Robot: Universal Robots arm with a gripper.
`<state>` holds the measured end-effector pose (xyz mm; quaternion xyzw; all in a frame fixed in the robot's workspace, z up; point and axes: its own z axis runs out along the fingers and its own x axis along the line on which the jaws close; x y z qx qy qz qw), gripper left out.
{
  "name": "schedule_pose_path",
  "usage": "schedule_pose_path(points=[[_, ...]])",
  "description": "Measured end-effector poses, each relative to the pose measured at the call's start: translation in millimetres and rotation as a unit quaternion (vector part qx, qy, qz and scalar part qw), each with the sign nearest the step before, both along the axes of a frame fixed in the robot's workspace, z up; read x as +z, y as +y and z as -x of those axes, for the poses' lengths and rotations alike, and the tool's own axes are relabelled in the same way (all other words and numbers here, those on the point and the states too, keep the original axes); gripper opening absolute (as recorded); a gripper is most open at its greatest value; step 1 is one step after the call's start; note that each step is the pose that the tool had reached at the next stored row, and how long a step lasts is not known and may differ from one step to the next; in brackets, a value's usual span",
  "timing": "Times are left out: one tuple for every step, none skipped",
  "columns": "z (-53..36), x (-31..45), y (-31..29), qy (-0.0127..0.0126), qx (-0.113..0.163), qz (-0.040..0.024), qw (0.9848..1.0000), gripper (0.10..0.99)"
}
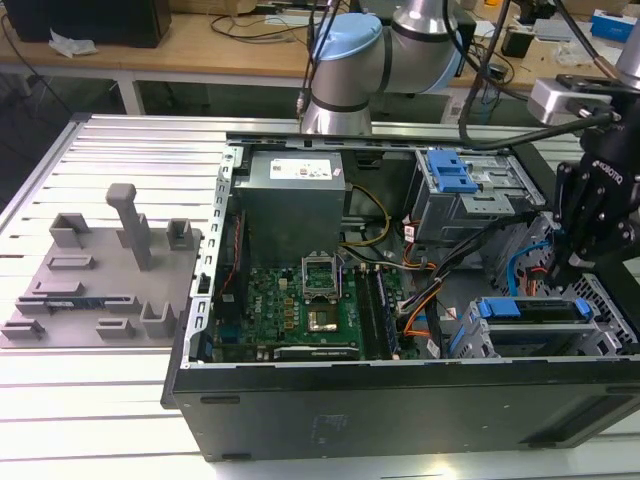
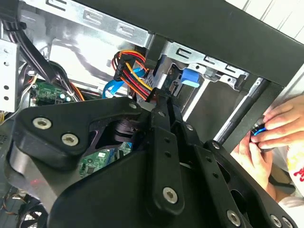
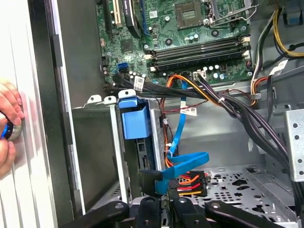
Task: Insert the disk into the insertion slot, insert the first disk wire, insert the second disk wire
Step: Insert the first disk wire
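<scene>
The disk (image 1: pixel 530 308), in its blue carrier (image 3: pixel 134 121), sits inside the insertion slot (image 1: pixel 470 335), a grey metal cage at the case's front corner on the exterior view's right. My gripper (image 1: pixel 563 272) hangs just behind the disk's rear end. In both wrist views the fingertips are closed together. They pinch the flat blue disk wire (image 3: pixel 185 164) near its black plug (image 3: pixel 148 181), which lies against the disk's rear edge. A red, orange and yellow disk wire (image 3: pixel 190 182) ends right beside the gripper (image 3: pixel 165 197). Whether either plug is seated I cannot tell. The gripper (image 2: pixel 164 102) points nearly straight down.
Black cable bundles (image 3: pixel 228 107) cross above the cage. A taller bay unit with a blue latch (image 1: pixel 450 170), the power supply (image 1: pixel 290 190) and the motherboard (image 1: pixel 300 300) fill the case. A person's hand (image 2: pixel 270 128) holds a small item outside the case wall. A grey fixture plate (image 1: pixel 100 270) lies on the exterior view's left.
</scene>
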<state>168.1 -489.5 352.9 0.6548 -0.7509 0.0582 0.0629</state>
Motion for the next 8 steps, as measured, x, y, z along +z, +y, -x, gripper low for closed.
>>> schedule_pose_path(points=[[0.0, 0.0, -1.1, 0.0000, 0.000, -0.0027, 1.0000, 0.165], [0.0, 0.0, -3.3, 0.0000, 0.001, -0.0068, 1.0000, 0.165], [0.0, 0.0, -4.4, 0.0000, 0.002, -0.0090, 1.0000, 0.165], [0.0, 0.0, -5.9, 0.0000, 0.002, -0.0120, 0.9999, 0.165], [0.0, 0.0, -8.3, 0.0000, 0.003, -0.0178, 0.9998, 0.165], [0.0, 0.0, -10.0, 0.0000, 0.003, -0.0229, 0.9997, 0.165], [0.0, 0.0, -11.4, 0.0000, 0.003, -0.0258, 0.9997, 0.165], [0.0, 0.0, -13.2, 0.0000, 0.004, -0.0276, 0.9996, 0.165]])
